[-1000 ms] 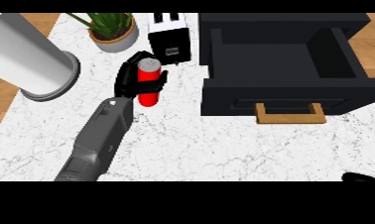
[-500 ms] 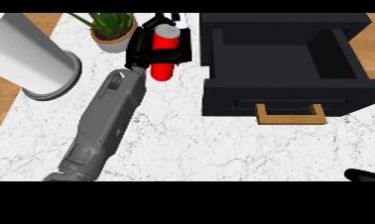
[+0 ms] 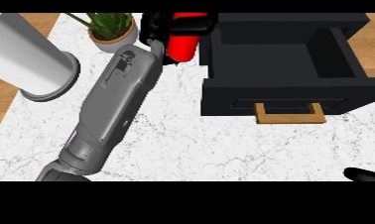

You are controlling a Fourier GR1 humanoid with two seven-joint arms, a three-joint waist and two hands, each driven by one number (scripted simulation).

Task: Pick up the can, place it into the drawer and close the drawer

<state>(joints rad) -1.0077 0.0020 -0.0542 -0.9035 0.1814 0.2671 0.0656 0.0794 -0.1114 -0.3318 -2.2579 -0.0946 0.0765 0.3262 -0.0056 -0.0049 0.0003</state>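
Observation:
A red can (image 3: 183, 44) hangs above the counter near the view's top, just left of the open black drawer (image 3: 282, 67). My left hand (image 3: 155, 28) is shut on the can, its black fingers curled round the upper part; the can's top is cut off by the view's edge. The grey left forearm runs down to the lower left. The drawer stands pulled out, its dark inside showing, with a wooden handle (image 3: 290, 114) on its front. Only a black tip of my right hand (image 3: 360, 174) shows at the lower right corner.
A large grey cylinder (image 3: 33, 62) stands at the left. A potted plant (image 3: 111, 29) sits behind the left forearm near the top. The white marble counter (image 3: 219, 143) spreads in front of the drawer.
My left hand has carried the can up and to the right, from mid-counter toward the drawer's left wall. The forearm has stretched farther forward. The drawer stays open.

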